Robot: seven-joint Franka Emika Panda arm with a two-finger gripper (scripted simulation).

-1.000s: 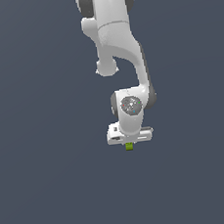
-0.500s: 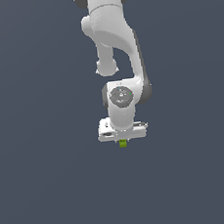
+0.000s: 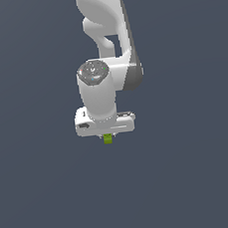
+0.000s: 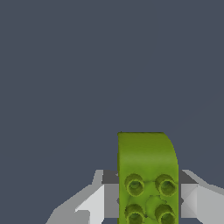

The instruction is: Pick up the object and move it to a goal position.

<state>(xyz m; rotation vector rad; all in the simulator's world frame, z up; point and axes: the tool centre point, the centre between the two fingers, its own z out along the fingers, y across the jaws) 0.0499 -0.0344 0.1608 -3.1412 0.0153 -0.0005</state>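
Pincer (image 3: 107, 135) of white Franka Panda arm (image 3: 107, 41), clamped on lime-green studded block (image 3: 108, 138) and pointing downward against plain slate-grey backdrop. Block seen poking out just below pincer body in exterior view, touching nothing else. Up close from wrist camera: block (image 4: 147, 177) filling gap between two pale fingers (image 4: 93, 204), one pressed to each side, rounded end outward, four round studs visible on its face.
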